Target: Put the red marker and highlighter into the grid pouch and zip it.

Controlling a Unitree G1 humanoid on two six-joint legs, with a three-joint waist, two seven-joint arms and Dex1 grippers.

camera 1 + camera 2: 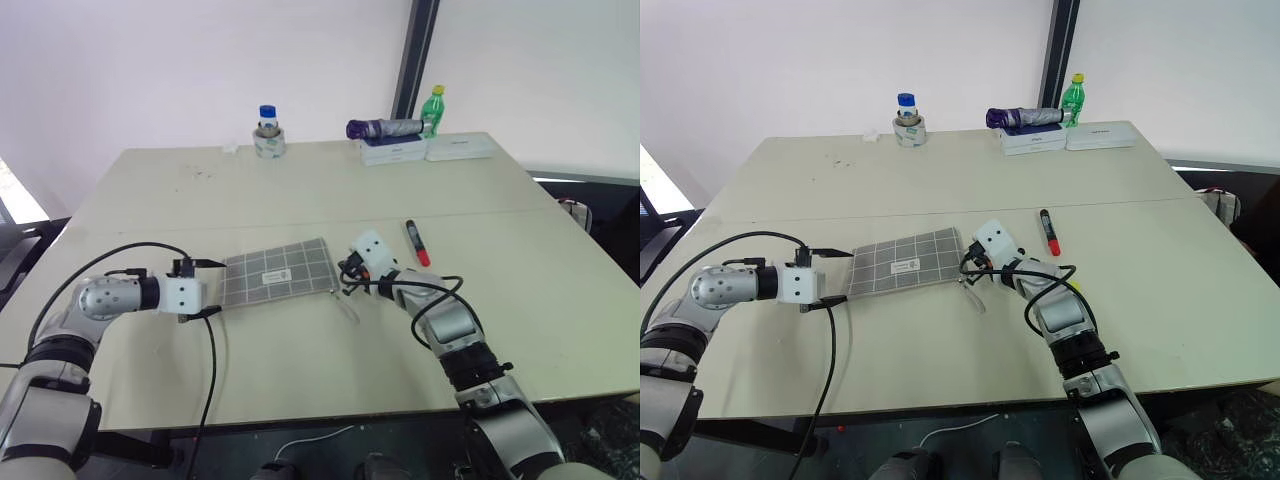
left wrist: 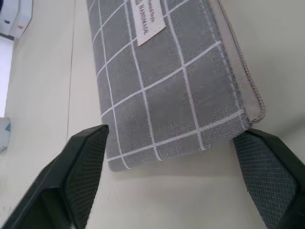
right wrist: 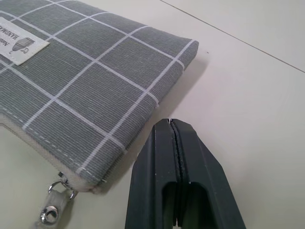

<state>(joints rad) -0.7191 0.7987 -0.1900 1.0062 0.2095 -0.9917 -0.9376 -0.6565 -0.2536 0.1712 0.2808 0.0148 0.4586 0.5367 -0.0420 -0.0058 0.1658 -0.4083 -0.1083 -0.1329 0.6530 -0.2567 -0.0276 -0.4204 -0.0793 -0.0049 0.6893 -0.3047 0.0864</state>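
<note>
Head view: I see pouch (image 1: pixel 277 273) flat mid-table, marker (image 1: pixel 417 243) lying just past right gripper (image 1: pixel 343 283), apart from pouch.

Left wrist: left gripper (image 2: pixel 176 157) jaws wide apart — pouch's short end sits between fingers, neither pad touching as far as I can tell.

Right wrist: jaws pressed together, holding nothing, just beside pouch's zipper corner — pull (image 3: pixel 49 210) close by.

The grid pouch (image 2: pixel 162 81) runs past the left wrist view's edge, its white label (image 2: pixel 147 21) cut short
</note>
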